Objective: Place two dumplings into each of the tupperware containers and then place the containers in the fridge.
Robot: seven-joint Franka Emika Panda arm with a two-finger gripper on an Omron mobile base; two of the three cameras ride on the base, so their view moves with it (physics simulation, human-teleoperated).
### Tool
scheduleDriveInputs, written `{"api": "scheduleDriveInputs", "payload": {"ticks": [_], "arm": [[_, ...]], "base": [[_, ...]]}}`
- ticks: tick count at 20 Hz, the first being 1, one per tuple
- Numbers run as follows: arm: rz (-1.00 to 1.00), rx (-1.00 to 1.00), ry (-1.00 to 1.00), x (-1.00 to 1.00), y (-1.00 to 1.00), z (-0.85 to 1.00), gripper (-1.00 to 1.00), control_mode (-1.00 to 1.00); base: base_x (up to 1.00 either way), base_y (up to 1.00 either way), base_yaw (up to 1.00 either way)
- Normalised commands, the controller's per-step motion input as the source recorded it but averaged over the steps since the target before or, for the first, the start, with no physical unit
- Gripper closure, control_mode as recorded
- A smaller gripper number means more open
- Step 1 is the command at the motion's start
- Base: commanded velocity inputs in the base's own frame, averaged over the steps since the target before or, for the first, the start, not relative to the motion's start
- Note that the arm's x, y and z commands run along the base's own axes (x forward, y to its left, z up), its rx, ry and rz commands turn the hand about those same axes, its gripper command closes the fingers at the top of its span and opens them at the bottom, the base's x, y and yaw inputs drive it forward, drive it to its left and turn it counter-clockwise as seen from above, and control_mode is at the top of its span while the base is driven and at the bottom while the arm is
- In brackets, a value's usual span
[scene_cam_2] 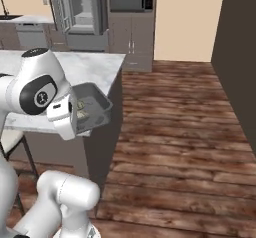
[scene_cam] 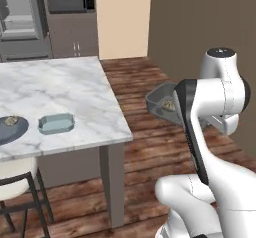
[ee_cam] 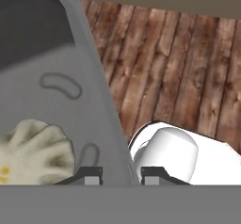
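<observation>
Jaws clamp grey tray (ee_cam: 52, 91) by its thin rim, off the worktop; stiff, light, dumpling (ee_cam: 35, 150) may slide.

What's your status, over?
End effector shut on the dark grey container's rim, tray carried over the wood floor, off the table. Dumpling inside. Teal container on the marble table. Path ahead looks open.

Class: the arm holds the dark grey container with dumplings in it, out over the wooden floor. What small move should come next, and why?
Probably carry the dark grey container level toward the fridge. The gripper is shut on its rim, it hangs off the counter, and a dumpling already lies inside; tilting could spill it.
</observation>
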Motion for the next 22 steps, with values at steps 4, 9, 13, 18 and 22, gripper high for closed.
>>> {"api": "scheduleDriveInputs", "payload": {"ticks": [4,9,13,18,22], "arm": [[0.00,0.00,0.00,0.00,0.00,0.00,1.00,1.00],[0.00,0.00,0.00,0.00,0.00,0.00,1.00,1.00],[0.00,0.00,0.00,0.00,0.00,0.00,1.00,1.00],[0.00,0.00,0.00,0.00,0.00,0.00,1.00,1.00],[0.00,0.00,0.00,0.00,0.00,0.00,1.00,1.00]], "base": [[0.39,-1.00,0.12],[0.95,-1.00,0.21],[1.00,-1.00,0.22],[1.00,-0.84,0.27],[1.00,-0.59,0.41]]}}
